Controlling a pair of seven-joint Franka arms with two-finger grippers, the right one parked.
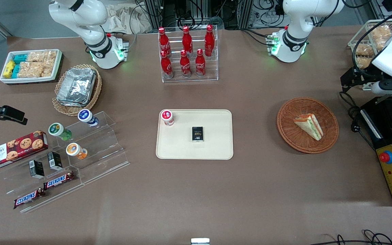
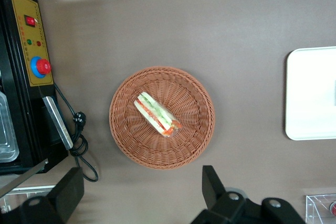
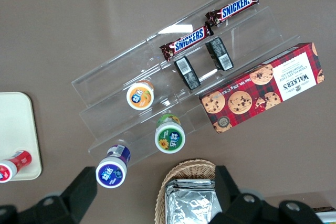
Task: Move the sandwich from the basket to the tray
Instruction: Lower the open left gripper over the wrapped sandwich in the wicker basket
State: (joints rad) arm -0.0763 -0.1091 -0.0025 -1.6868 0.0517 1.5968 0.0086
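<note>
**Sandwich waits in the basket, gripper high above it**

The sandwich [image 1: 308,126] lies in the basket [image 1: 286,114], roughly at its middle, resting on a flat face with the orange and green filling edge showing along one side. The basket sits toward the working arm's end of the table, well apart from the tray [image 1: 216,149], which already carries a red-capped bottle [image 1: 167,117] and a small black box [image 1: 197,133].

The gripper [image 2: 143,192] hangs high over the table beside the basket, with nothing in it — its two fingers [image 2: 211,184] stand wide apart. In the wrist view the sandwich [image 2: 157,115] shows well clear of the fingers, not between them; the gripper touches neither sandwich nor basket [image 2: 126,145].

By its look, the sandwich should be light and soft: bread that gives under pressure, layers that could slide or splay if pinched hard. It may be wrapped in clear film — there is a faint sheen, though that cannot be told for sure — which would make it somewhat slippery. The soundest hold is probably across the two broad bread faces near the middle of the wedge, squeezing the layers together rather than apart, with a gentle close. The thin tip would likely bend or slip. The shallow woven wall should leave room for the fingers to come down either side.
</note>
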